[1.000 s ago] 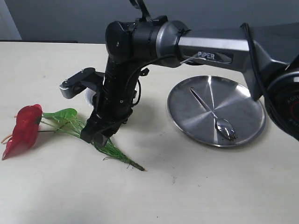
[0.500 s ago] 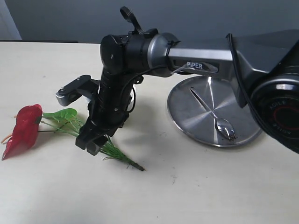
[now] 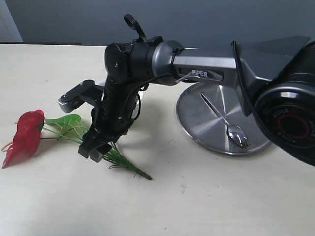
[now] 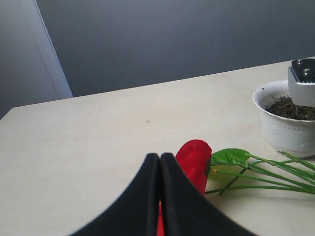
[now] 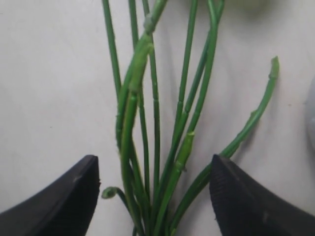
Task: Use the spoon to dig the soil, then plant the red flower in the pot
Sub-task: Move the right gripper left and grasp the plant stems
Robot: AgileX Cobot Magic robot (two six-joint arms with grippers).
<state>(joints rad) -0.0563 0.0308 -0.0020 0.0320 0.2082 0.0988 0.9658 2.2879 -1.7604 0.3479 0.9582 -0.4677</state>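
Right gripper [image 5: 152, 196]: jaws spread, straddling the thin green stems of the glossy red artificial flower [image 3: 24, 137], which lies flat on the beige table [image 3: 206, 196]. Left gripper [image 4: 160, 162]: jaws pressed together, empty.

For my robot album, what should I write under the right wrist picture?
Open black right gripper straddling the red flower's thin green stems on the pale table.

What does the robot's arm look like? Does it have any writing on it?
The right arm is glossy black at its joints with a silver-grey tube marked "PIPER" in pale letters. A black cable runs along it. Its tool has black fingers. The left tool is black too, with smooth tapered fingers.
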